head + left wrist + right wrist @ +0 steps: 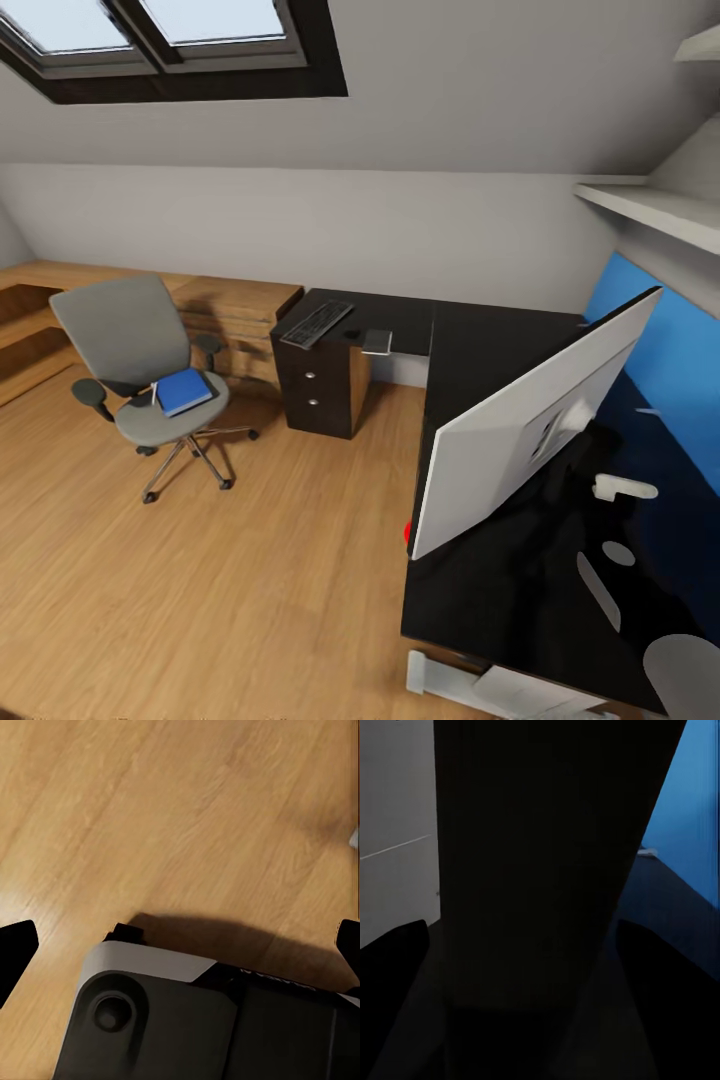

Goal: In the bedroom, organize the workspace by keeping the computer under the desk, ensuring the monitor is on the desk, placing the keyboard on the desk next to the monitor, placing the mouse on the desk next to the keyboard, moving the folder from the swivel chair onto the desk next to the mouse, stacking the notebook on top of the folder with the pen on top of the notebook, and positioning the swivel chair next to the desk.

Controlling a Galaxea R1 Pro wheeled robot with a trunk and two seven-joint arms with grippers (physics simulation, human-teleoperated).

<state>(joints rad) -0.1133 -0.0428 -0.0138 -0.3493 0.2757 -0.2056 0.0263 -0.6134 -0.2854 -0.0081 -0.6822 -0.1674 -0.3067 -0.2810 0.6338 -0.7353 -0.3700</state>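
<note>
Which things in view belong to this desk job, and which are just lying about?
Job: swivel chair; folder on its seat; keyboard; notebook; monitor; desk.
Lying about: light-wood dresser; skylight; wall shelf.

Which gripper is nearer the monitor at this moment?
Right. The right gripper has its fingers on either side of the monitor's dark panel on the desk. The left gripper hangs over bare wood floor, away from the monitor.
</note>
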